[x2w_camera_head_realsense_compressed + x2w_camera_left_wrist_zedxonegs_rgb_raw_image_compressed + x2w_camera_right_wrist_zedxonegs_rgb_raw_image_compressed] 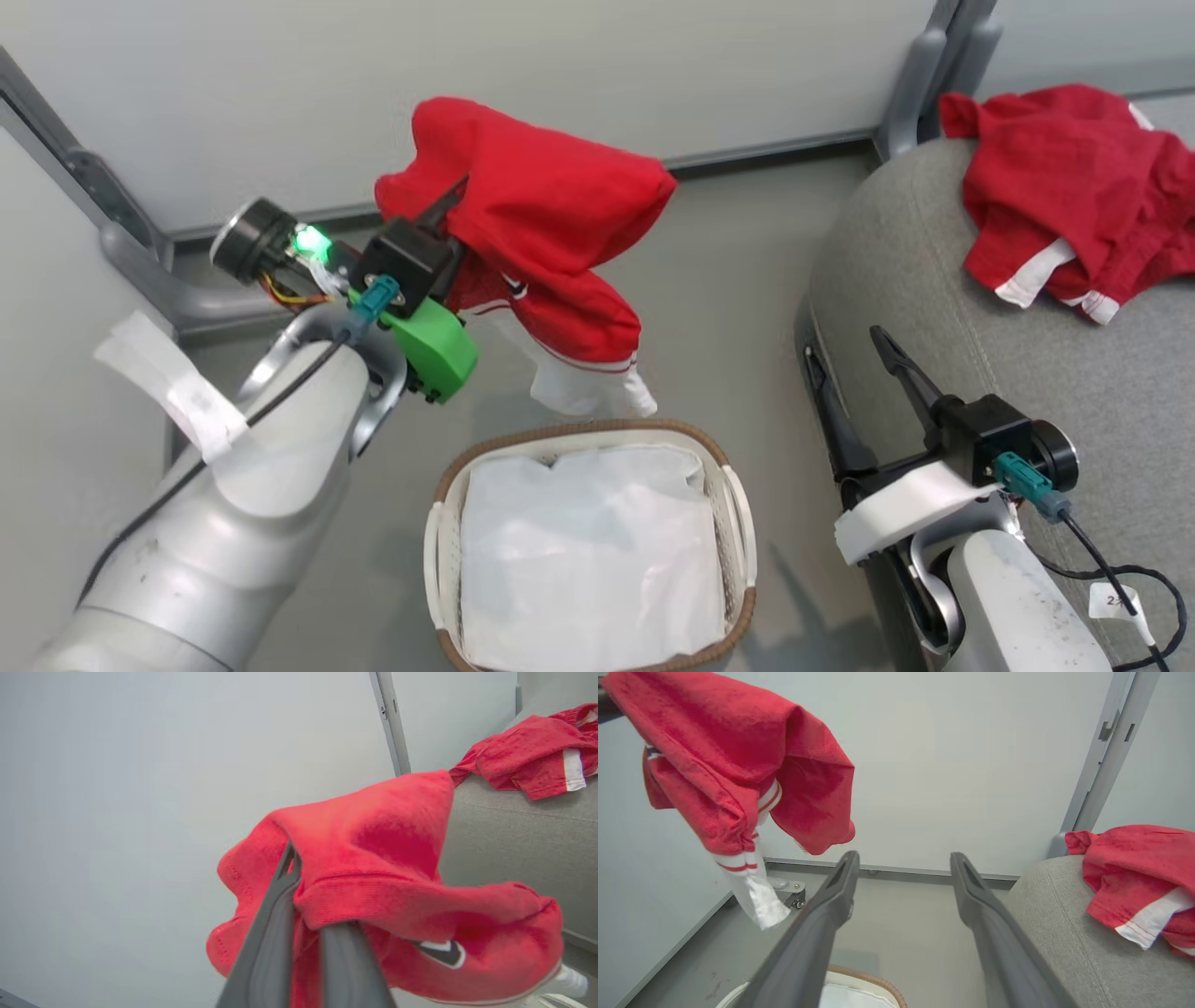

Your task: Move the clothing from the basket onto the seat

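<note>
A plain grey floor (738, 308) is spreading across the middle of the scene. At the far side a pale wall panel (653, 65) is standing upright, and a thin grey strip (766, 149) is running along its foot. A grey metal post (920, 79) is rising at the far right. At the left, a slanted grey brace (140, 257) is standing against a second pale panel (56, 392). A small caster wheel (787, 891) is sitting on the floor at the far left, and a few dark marks (710, 991) are showing nearer.

One garment (551, 215) hangs above the basket (437, 546); a second garment (1064, 187) lies on the seat (915, 280).
</note>
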Tool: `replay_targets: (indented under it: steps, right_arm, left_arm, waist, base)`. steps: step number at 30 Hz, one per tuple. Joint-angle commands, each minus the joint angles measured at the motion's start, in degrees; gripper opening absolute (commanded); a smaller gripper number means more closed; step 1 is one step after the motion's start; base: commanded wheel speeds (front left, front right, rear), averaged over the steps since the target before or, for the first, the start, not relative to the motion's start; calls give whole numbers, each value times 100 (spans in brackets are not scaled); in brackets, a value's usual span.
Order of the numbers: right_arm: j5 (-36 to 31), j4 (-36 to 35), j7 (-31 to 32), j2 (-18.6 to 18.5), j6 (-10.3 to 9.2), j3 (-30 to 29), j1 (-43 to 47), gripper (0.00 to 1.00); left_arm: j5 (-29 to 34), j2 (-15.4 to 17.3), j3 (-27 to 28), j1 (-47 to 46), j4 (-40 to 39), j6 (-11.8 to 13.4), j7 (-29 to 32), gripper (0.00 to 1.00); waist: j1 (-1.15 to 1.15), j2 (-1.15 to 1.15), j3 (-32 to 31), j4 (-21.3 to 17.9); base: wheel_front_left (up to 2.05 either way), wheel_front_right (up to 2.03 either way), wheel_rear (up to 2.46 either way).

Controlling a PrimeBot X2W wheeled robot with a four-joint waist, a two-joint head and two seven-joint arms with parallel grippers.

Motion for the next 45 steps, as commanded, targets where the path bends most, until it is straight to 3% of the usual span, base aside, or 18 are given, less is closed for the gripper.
replay_targets:
  steps: [1, 10, 18, 32, 35, 36, 45]
  right_arm:
    - [13, 26, -1, -27, -8, 43, 90, 100]
    - [75, 26, -1, -25, -8, 442, -5, 100]
    - [359, -21, -1, -29, -8, 1380, -190, 100]
    - [656, 704, -1, -26, -8, 2234, -1321, 100]
    - [704, 817, -1, -25, -7, 2206, -1472, 17]
    - [710, 843, -1, -26, -8, 2172, -1503, 0]
    - [746, 834, -1, -25, -8, 1841, -1386, 0]
  left_arm:
    - [-25, 44, -41, -178, -8, -19, 17, 0]
    - [-275, 62, -353, -871, -85, -27, 140, 0]
    - [-510, -40, -661, -1183, -59, -29, 165, 0]
    - [-898, -369, -1255, -1265, -244, -29, 160, 0]
    - [-962, -392, -1334, -1191, -277, -29, 142, 0]
    - [-980, -393, -1353, -1148, -289, -29, 138, 0]
    - [-1321, -224, -1467, -788, -345, -30, 116, 0]
  waist:
    - [1, 0, -403, 99]
    - [1, 0, -590, 111]
    - [1, 0, -676, 203]
    - [1, 0, -698, 514]
    - [1, 0, -712, 578]
    - [1, 0, -717, 594]
    - [1, 0, -737, 609]
  base:
    - [0, 0, 0]
    - [0, 0, 0]
    - [0, 0, 0]
    - [0, 0, 0]
    - [0, 0, 0]
    - [0, 0, 0]
    - [0, 0, 0]
